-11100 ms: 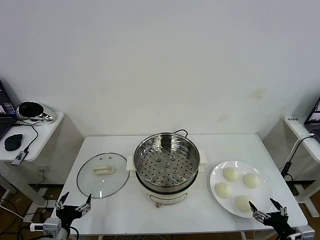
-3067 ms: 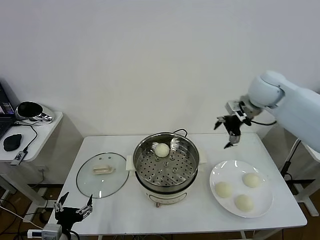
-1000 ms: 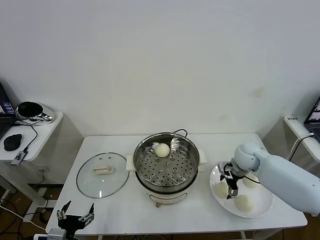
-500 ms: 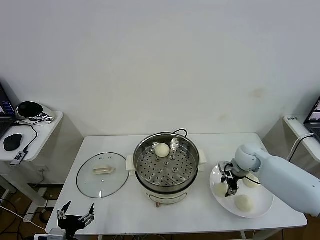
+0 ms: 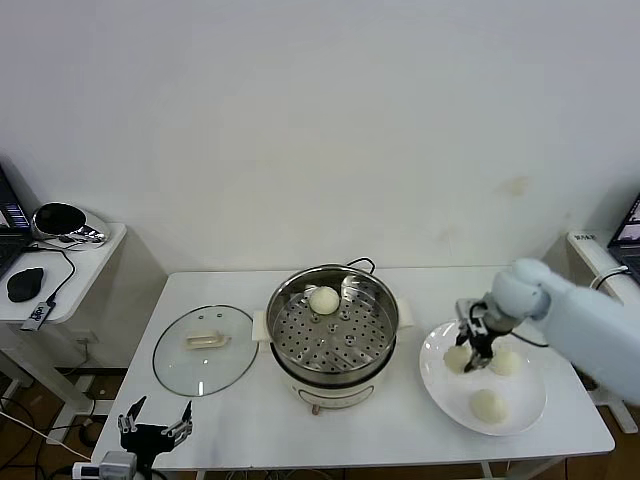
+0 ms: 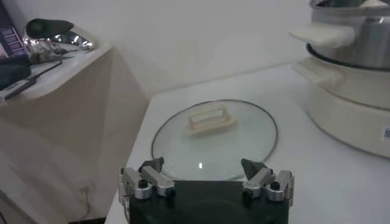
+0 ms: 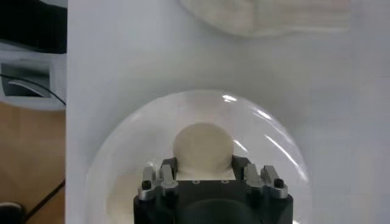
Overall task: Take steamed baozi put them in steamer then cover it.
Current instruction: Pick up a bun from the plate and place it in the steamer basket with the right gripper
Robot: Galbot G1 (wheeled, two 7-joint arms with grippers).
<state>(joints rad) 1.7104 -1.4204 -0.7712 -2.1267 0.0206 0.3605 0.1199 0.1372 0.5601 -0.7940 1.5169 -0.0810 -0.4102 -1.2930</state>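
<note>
A: Bun (image 5: pixel 457 357) in the right gripper (image 5: pixel 478 354), then?

B: Yes. In the right wrist view the fingers (image 7: pixel 163 172) press the flanks of a smooth cream-white ball (image 7: pixel 203 148), closed on it over the plate (image 7: pixel 274 152). In the head view the black fingers cover part of it, and I cannot tell whether it is clear of the plate or resting on it.

A: And the other buns?

B: On the table (image 5: pixel 230 410), the steamer (image 5: pixel 333 335) sits at the centre. One bun (image 5: pixel 323 299) lies at about 12 o'clock on its perforated tray. Two more stay on the glossy white plate (image 5: pixel 445 390), out at 3 o'clock: one (image 5: pixel 506 362) just behind the gripper, partly masked by it, and one (image 5: pixel 487 404) toward 5 o'clock of the plate.

A: The pot itself?

B: Shiny steel bowl, round, tray full of holes, cream base with side handles. The left wrist view cuts its top off.

A: The lid?

B: Lid (image 5: pixel 206 348) lies flat at 9 o'clock of the pot: clear glass, metal rim, cream bar handle (image 6: pixel 209 118).

A: Left arm?

B: Left gripper (image 5: pixel 155 428) hangs low off the table's near edge, fingers (image 6: pixel 148 175) spread wide and holding nothing.
</note>
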